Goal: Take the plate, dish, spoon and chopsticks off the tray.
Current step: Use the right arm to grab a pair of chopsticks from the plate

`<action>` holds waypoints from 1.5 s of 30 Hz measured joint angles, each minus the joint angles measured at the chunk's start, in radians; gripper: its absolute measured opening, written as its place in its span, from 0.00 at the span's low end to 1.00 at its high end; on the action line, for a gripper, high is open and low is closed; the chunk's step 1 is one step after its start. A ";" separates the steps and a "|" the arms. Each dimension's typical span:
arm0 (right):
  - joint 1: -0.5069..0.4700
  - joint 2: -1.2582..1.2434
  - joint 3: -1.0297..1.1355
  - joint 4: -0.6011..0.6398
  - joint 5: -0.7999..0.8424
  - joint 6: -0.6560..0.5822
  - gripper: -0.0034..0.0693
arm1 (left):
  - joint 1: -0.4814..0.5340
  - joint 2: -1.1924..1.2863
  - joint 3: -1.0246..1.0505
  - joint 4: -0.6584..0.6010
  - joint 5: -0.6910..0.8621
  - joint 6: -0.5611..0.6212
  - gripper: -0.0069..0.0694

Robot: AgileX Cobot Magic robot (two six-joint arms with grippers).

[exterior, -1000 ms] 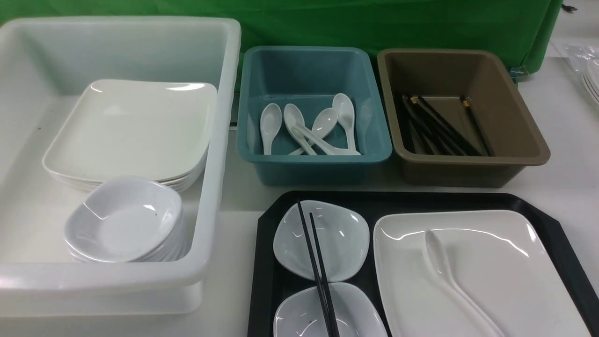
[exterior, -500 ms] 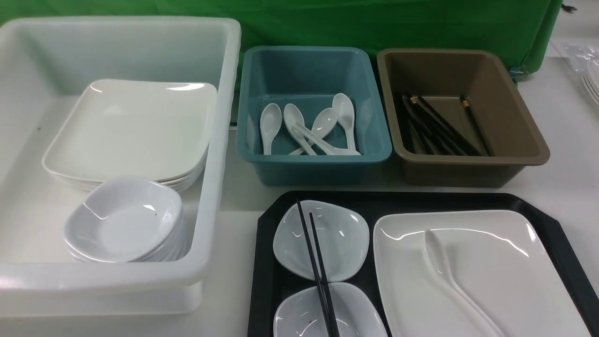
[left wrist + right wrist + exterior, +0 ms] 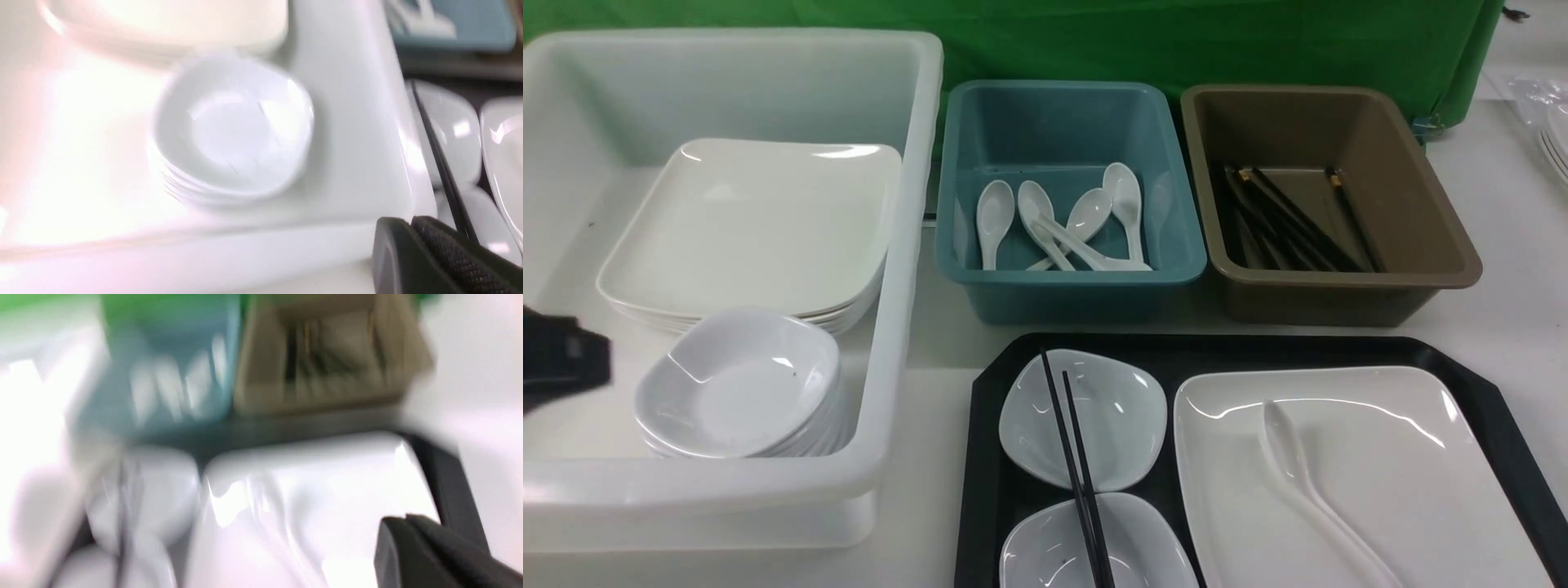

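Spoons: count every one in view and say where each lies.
6. Five spoons in the teal tub, handles crossing; the spoon on the plate on the tray. None looks hidden.

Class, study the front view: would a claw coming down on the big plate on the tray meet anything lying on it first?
Yes. The spoon lies on the plate, left of its middle, with its bowl toward the far edge. The plate's right part is bare.
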 joint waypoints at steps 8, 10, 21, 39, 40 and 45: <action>0.079 0.432 -0.205 -0.005 0.225 -0.175 0.08 | -0.280 0.117 0.008 0.051 0.021 -0.050 0.09; 0.079 0.531 -0.211 -0.005 0.221 -0.195 0.08 | -0.361 0.149 0.008 0.109 0.030 -0.118 0.09; 0.097 0.988 -0.211 0.002 0.059 -0.256 0.62 | -0.636 0.290 0.008 0.230 -0.017 -0.336 0.09; 0.142 1.168 -0.244 0.012 -0.019 -0.273 0.15 | -0.636 0.306 0.008 0.254 -0.074 -0.343 0.09; 0.142 1.157 -0.267 0.025 0.032 -0.274 0.16 | -0.636 0.306 0.008 0.254 -0.074 -0.344 0.09; 0.144 1.053 -0.402 0.170 0.102 -0.359 0.16 | -0.636 0.306 0.008 0.281 -0.075 -0.378 0.10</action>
